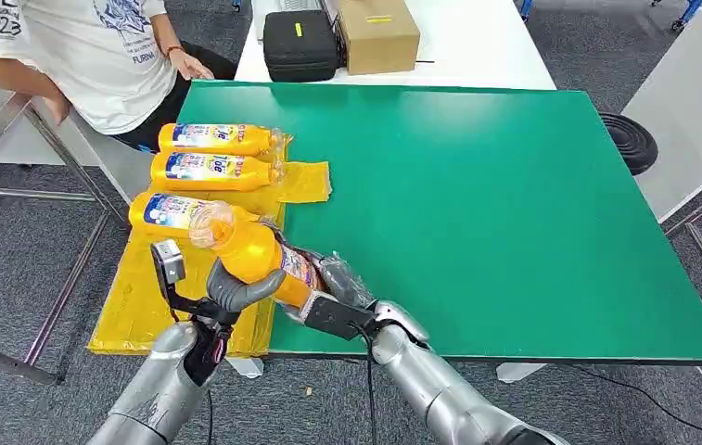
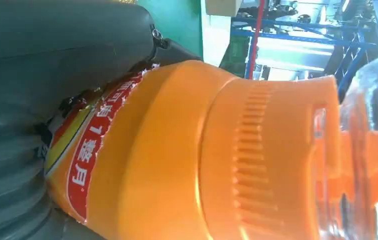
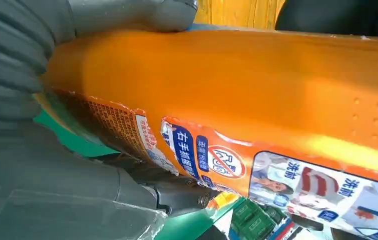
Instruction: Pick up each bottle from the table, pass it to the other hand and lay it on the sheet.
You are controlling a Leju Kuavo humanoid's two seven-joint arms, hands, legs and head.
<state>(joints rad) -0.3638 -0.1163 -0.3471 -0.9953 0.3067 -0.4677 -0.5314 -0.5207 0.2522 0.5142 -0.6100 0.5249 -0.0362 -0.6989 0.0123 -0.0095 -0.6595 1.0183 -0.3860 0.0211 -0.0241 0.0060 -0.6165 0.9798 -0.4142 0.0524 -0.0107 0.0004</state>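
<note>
An orange bottle (image 1: 259, 255) with a clear cap hangs tilted over the table's front left corner, cap toward the sheet. My left hand (image 1: 236, 289) grips it from below near the neck. My right hand (image 1: 342, 283) holds its labelled lower end. The left wrist view shows the bottle's shoulder and ribbed cap (image 2: 256, 150) up close, and the right wrist view shows its labelled body (image 3: 226, 85) under a grey thumb. Three more orange bottles (image 1: 217, 139) (image 1: 212, 171) (image 1: 166, 211) lie side by side on the yellow sheet (image 1: 134, 306), left of the green table (image 1: 477, 204).
A person (image 1: 96, 56) in a white shirt sits at the far left, one hand near the table's back corner. A black case (image 1: 300, 44) and a cardboard box (image 1: 377, 32) stand on the white table behind. A black round object (image 1: 630, 141) lies off the right edge.
</note>
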